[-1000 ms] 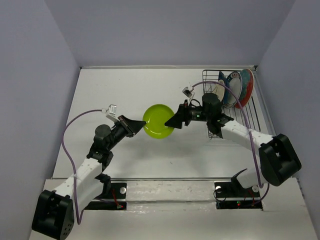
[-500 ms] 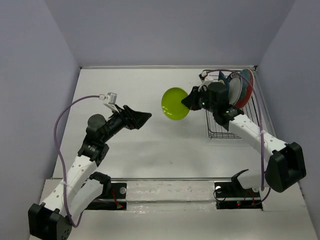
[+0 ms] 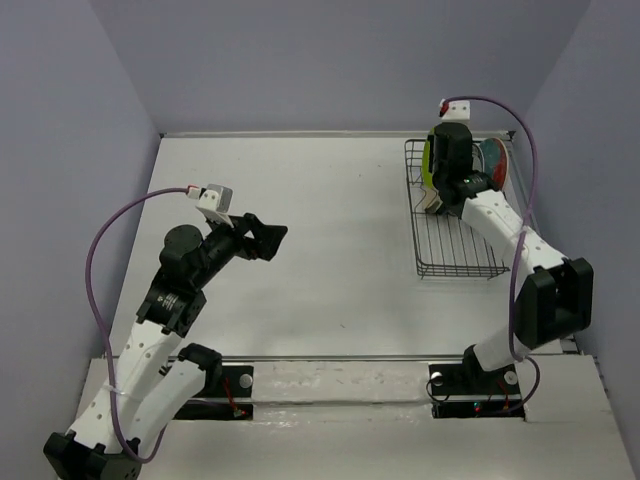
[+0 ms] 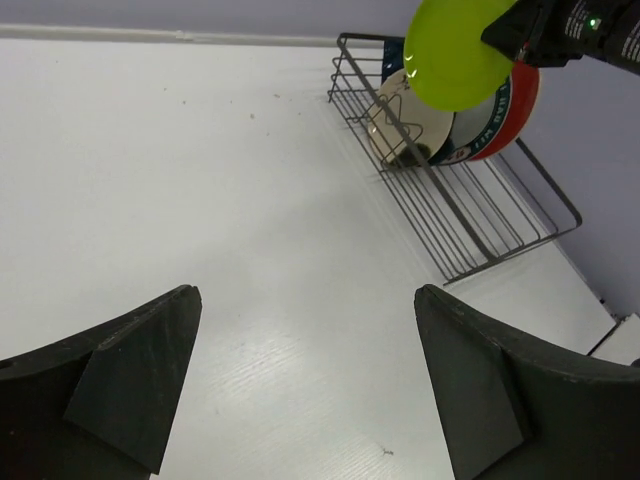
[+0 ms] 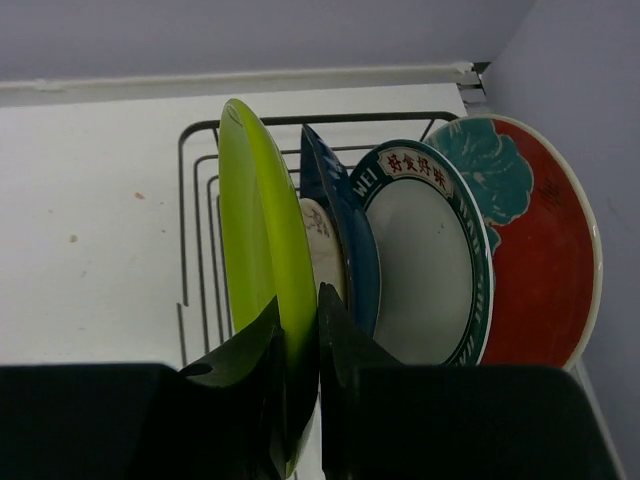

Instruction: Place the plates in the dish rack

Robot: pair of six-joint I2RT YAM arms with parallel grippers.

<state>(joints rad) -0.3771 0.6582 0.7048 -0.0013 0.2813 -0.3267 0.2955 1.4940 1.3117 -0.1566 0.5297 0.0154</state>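
The right gripper point(image 5: 298, 335) pinches the rim of the lime-green plate point(image 5: 255, 230), its fingers point(image 5: 250, 365) drawn in narrow against both faces. The plate is held upright above the far end of the dish rack point(image 3: 455, 250), just beside the dark teal plate point(image 5: 350, 230), cream plate point(image 5: 318, 240), navy-rimmed plate point(image 5: 425, 270) and red floral plate point(image 5: 545, 260). The left gripper point(image 4: 305, 300) hovers over the table point(image 4: 200, 180) well apart from the rack, fingers spread wide, holding nothing.

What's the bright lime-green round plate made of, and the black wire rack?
The lime-green round plate looks smooth and glossy, maybe plastic or glazed ceramic; light glints on it. The black wire dish rack looks like thin coated metal rods.
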